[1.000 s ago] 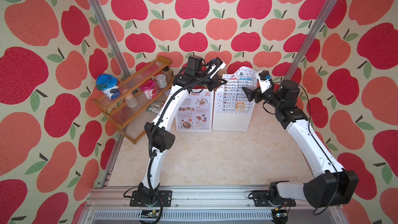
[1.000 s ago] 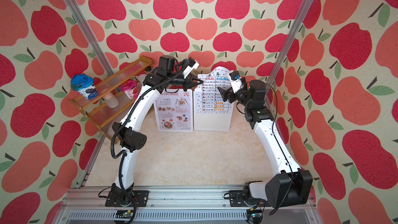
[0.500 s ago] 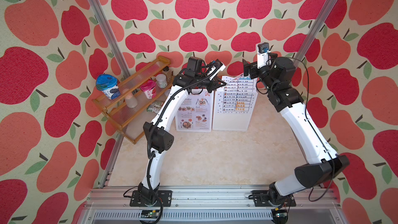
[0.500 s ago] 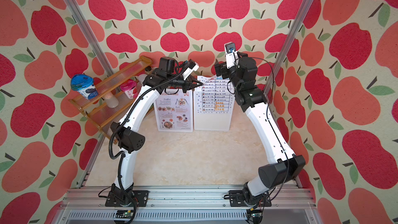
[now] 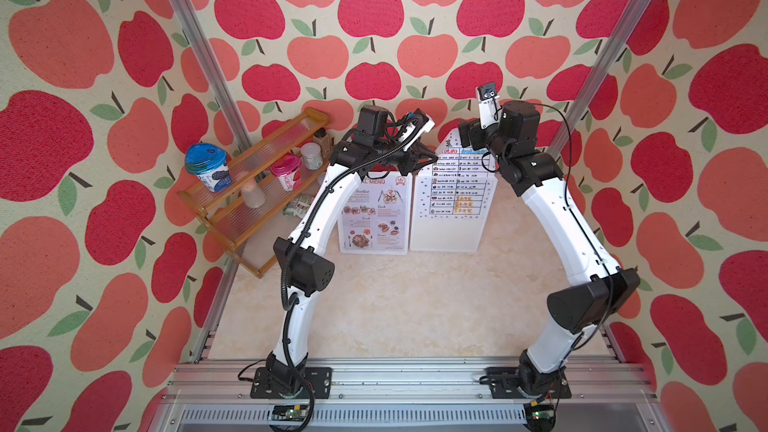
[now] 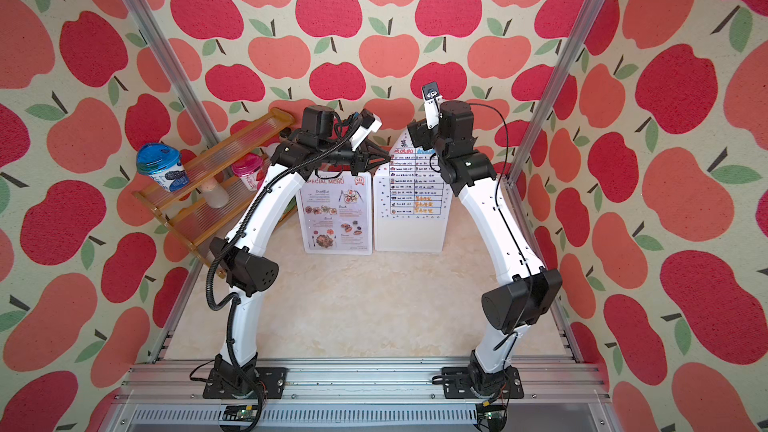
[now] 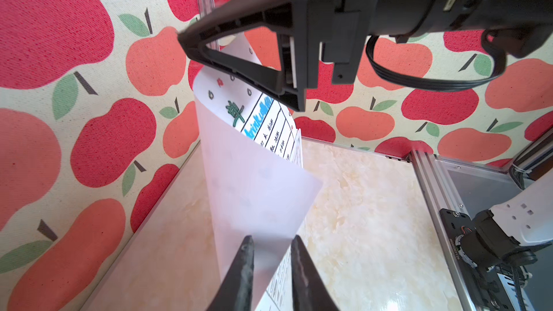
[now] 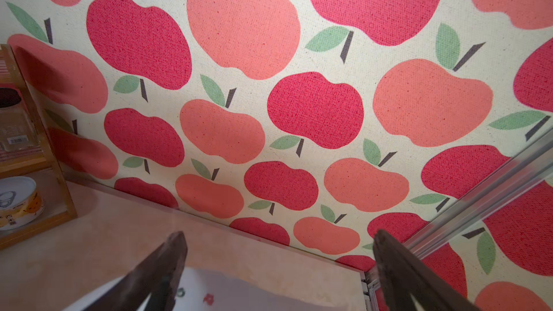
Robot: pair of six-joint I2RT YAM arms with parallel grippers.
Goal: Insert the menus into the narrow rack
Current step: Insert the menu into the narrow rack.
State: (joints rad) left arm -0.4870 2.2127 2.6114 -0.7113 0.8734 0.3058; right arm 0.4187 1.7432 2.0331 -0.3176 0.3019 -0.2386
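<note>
Two menus stand upright side by side at the back of the table. The food-photo menu (image 5: 376,214) (image 6: 336,211) is on the left. The table menu (image 5: 453,195) (image 6: 411,193) is on the right, in what looks like a white upright rack (image 5: 446,243). My left gripper (image 5: 424,157) (image 7: 272,239) is at the table menu's top left corner. Its jaws are parted a little, and the curled sheet's (image 7: 254,175) edge lies loose between them. My right gripper (image 5: 467,139) (image 8: 278,234) is wide open above the sheet's top edge (image 8: 224,294), holding nothing.
A wooden tiered shelf (image 5: 249,184) stands at the back left, holding a blue-lidded cup (image 5: 205,166), a pink cup (image 5: 286,170) and small jars. A tin (image 8: 15,201) sits on its lowest step. Apple-patterned walls and aluminium posts (image 5: 590,89) close in behind the menus.
My right gripper has risen from the front of the table menu to above its top edge and now faces the back wall. The left jaws have parted slightly. The left arm stayed put.
</note>
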